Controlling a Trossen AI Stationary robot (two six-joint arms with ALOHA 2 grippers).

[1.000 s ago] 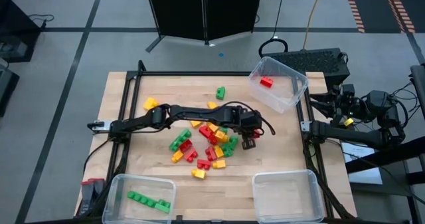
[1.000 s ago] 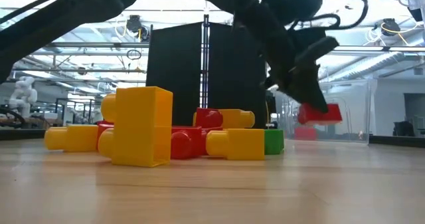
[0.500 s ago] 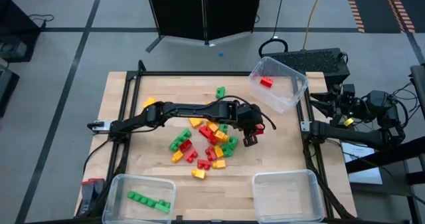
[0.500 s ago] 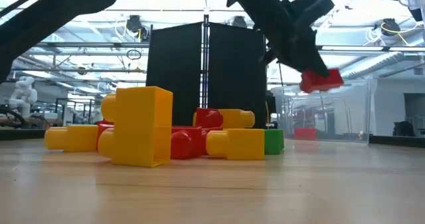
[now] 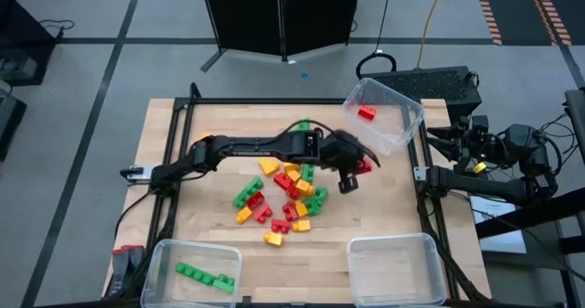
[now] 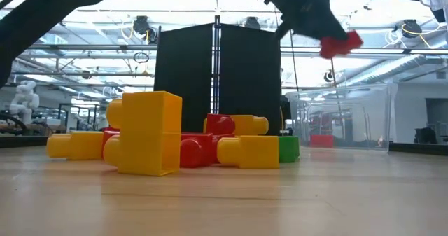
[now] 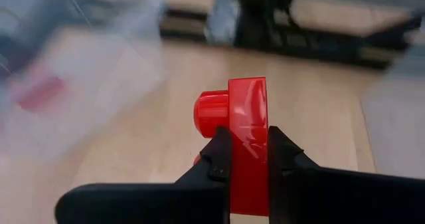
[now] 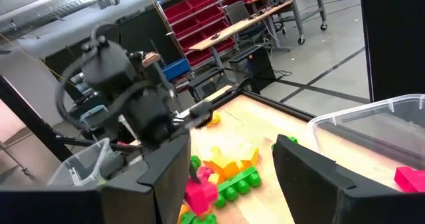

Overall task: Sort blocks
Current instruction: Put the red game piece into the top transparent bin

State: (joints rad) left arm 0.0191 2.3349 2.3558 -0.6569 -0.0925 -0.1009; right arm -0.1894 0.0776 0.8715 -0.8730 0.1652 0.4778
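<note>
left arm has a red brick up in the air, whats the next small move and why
Probably carry it on toward the clear bin at the table's far right corner, then release over it. The left gripper has its jaws shut on a red brick, lifted clear of the pile, and that bin already holds a red block. The right gripper waits at the table's right side.

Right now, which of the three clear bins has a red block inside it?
The bin at the table's far right corner, with one red block inside. The near left bin holds only green blocks; the near right bin shows none.
</note>
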